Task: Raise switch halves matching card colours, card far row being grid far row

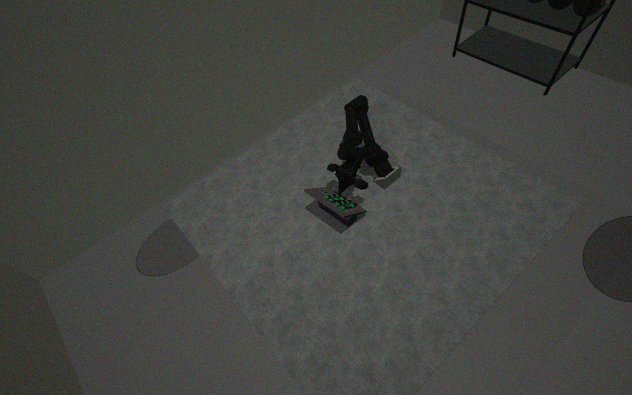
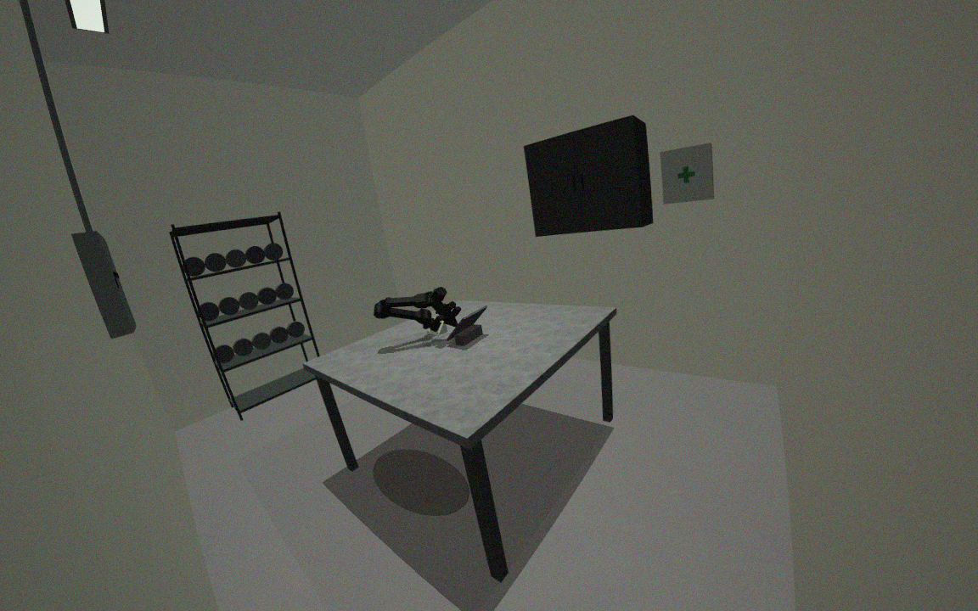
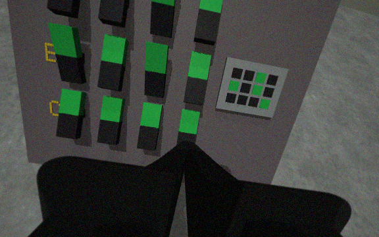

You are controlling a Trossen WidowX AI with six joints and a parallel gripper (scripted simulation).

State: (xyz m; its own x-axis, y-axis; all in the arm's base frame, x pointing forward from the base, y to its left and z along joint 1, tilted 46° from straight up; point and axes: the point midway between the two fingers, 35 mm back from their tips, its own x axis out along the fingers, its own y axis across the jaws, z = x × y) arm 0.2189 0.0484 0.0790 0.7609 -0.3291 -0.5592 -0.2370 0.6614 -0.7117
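My tip is right at the nearest-row, rightmost switch (image 3: 188,126) — its green half shows in full, and my closed fingers cover its dark near end, so I can't tell whether I'm touching it or just above. My gripper (image 3: 186,147) has its jaws pressed together with nothing between them, forming one black wedge pointing up the panel (image 3: 242,141).

Along that same near row, marked with a yellow C, three more switches run off to my left, each showing green above dark grey. The row beyond has four more, the leftmost one (image 3: 67,52) beside a yellow letter cut by its edge, its green half looking tilted up. The far row is mostly cropped at the top of the wrist view; only dark lower halves and slivers of green show.

Just right of the grid sits the card (image 3: 252,87), a pale grey square on the panel's face. Its far row reads dark, dark, green, dark; the middle row green, dark, green, dark; the near row dark, dark, dark, green.

From the top view, the panel (image 1: 340,202) slopes on the mottled table (image 1: 406,255) with my arm (image 1: 357,142) folded over its near edge. The exterior view shows a shelf rack (image 2: 238,311) behind and a dark cabinet (image 2: 590,176) on the wall.
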